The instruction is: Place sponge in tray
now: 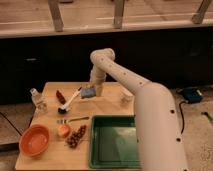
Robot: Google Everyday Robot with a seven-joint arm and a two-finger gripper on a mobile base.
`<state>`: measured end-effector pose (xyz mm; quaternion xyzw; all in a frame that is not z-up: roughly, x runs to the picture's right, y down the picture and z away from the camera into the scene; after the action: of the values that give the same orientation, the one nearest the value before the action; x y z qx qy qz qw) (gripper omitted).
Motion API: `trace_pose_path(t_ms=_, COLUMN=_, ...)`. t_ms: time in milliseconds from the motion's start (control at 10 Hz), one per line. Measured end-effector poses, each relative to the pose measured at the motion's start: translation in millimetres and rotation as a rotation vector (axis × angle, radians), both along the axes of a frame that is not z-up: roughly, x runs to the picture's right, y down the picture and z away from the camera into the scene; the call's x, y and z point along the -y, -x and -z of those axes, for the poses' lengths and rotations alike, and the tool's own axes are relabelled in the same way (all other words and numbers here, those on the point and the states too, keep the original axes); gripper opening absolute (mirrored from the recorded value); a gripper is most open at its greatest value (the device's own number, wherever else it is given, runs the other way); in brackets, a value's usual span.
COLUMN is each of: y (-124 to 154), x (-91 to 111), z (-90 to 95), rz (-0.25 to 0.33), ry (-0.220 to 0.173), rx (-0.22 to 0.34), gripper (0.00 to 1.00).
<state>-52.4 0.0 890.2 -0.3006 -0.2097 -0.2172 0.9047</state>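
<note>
Above table's far side, gripper meets sponge; clamp state: cannot tell; you risk loose hold dropping sponge short of tray

A wooden table holds an orange bowl at the front left. A small orange fruit and dark grapes lie near it. A clear bottle stands at the left edge. The dish brush has a white handle that points toward the gripper, which is above the table's back.
</note>
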Motion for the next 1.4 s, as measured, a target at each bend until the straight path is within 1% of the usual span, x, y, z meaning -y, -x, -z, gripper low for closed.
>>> trace_pose_path(t_ms=300, y=-1, x=1, z=3.5, rz=0.008, ry=0.000, rx=0.021, gripper=0.02)
trace_pose_path(t_ms=500, y=-7, x=7, z=16.0, rz=0.022, ry=0.000, rx=0.028, gripper=0.02)
trace_pose_path(t_ms=900, y=-11, x=6, z=30.3, rz=0.052, ry=0.005, rx=0.042, gripper=0.02)
trace_pose_path(t_ms=1200, y=-14, x=7, z=49.0, rz=0.078, ry=0.007, rx=0.046, gripper=0.02)
trace_pose_path(t_ms=1300, y=-15, x=4, z=51.6, rz=0.085, ry=0.010, rx=0.048, gripper=0.02)
trace_pose_path(t_ms=1400, y=-15, x=-2, z=58.1, rz=0.098, ry=0.015, rx=0.051, gripper=0.02)
